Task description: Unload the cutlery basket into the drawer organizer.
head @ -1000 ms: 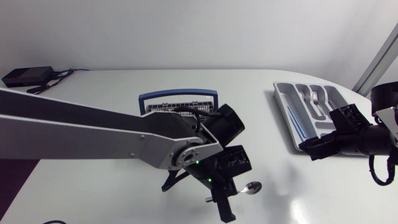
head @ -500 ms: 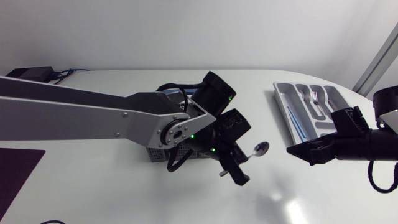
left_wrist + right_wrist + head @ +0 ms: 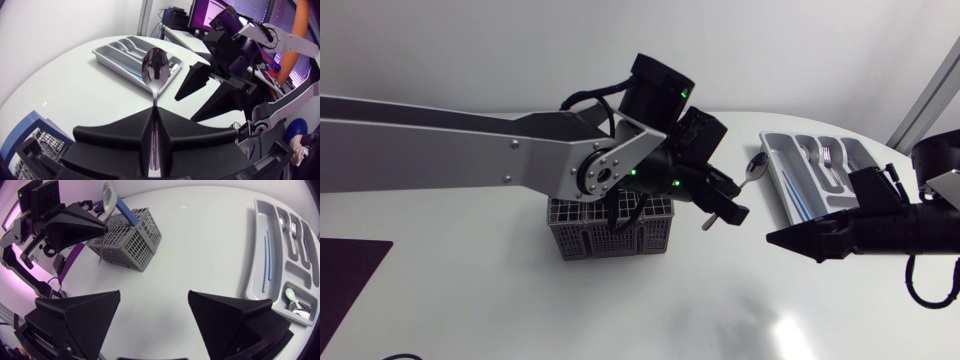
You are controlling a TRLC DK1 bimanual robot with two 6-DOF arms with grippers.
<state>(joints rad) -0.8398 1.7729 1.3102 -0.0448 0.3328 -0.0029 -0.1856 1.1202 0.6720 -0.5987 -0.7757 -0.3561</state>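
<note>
White tabletop: the left gripper (image 3: 155, 117) clenches a shiny metal spoon (image 3: 154, 70) by its handle, aloft just beside the grey plastic drawer organizer (image 3: 775, 165); best to align it along a compartment and lower before letting go, clear of the wide-open right gripper (image 3: 154, 297).

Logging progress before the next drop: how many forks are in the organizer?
1 that I can make out: a fork in an inner compartment of the organizer. More could lie beneath it, hidden. The left pincer holds a spoon, not a fork.
</note>
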